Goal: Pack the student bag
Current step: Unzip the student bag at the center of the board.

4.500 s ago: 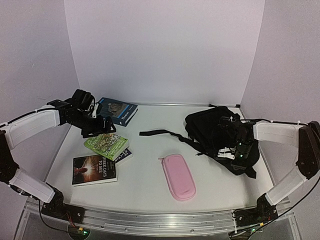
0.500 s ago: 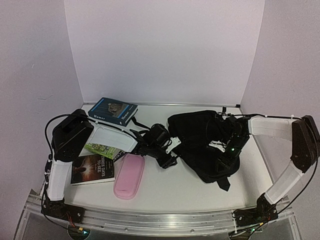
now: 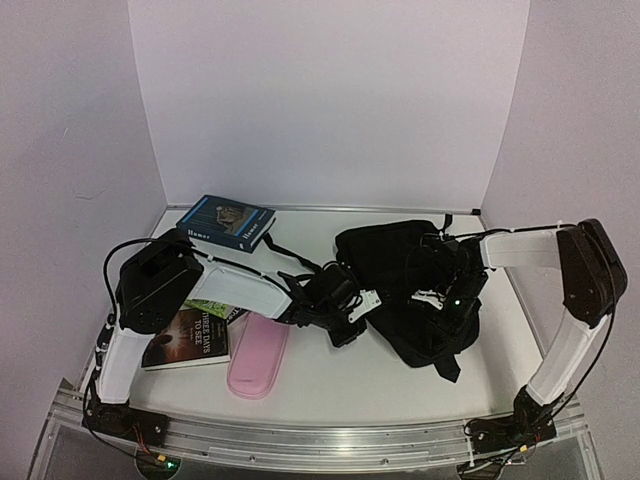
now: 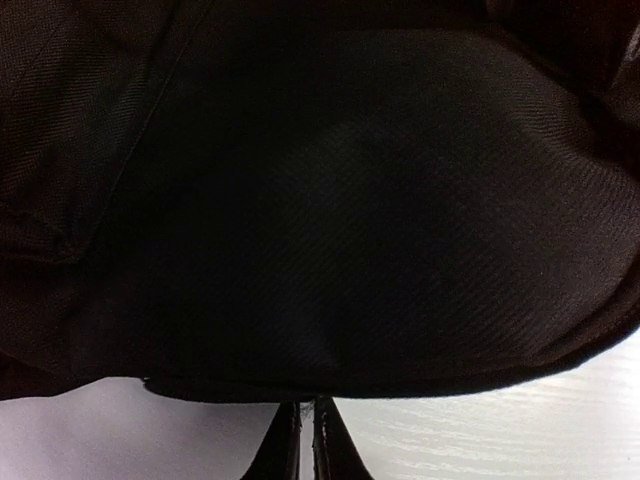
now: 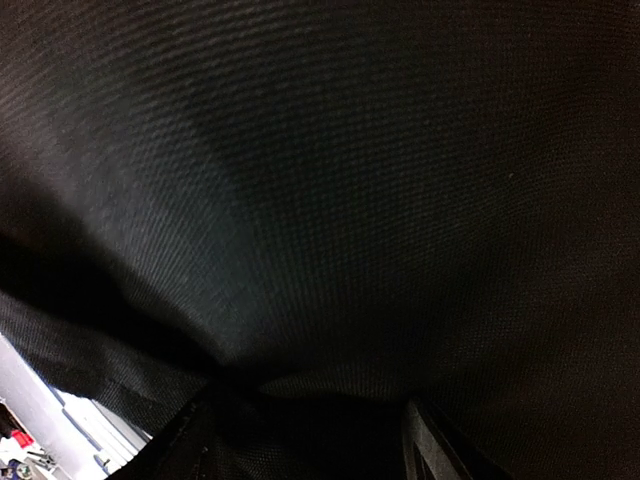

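The student bag (image 3: 395,265), a big soft black backpack, lies right of centre on the table. My left gripper (image 3: 366,306) is at its near-left edge. In the left wrist view its fingers (image 4: 283,447) stand pressed almost together, tips at the hem of the student bag (image 4: 360,220), pinching it. My right gripper (image 3: 446,301) rests on the bag's right side. In the right wrist view its fingers (image 5: 432,445) stand wide apart, and black fabric of the student bag (image 5: 340,180) fills the frame and bulges between them.
A pink pencil case (image 3: 258,352) lies near the front, left of the bag. A dark book (image 3: 187,337) and a green book (image 3: 203,301) lie at the left, under my left arm. A blue book (image 3: 226,221) sits at the back left. A black strap (image 3: 288,253) trails towards it.
My left gripper has slid right to the bag's edge and closed its jaws. The right jaws have narrowed a little. Since the oldest frame the bag and pencil case have moved left.
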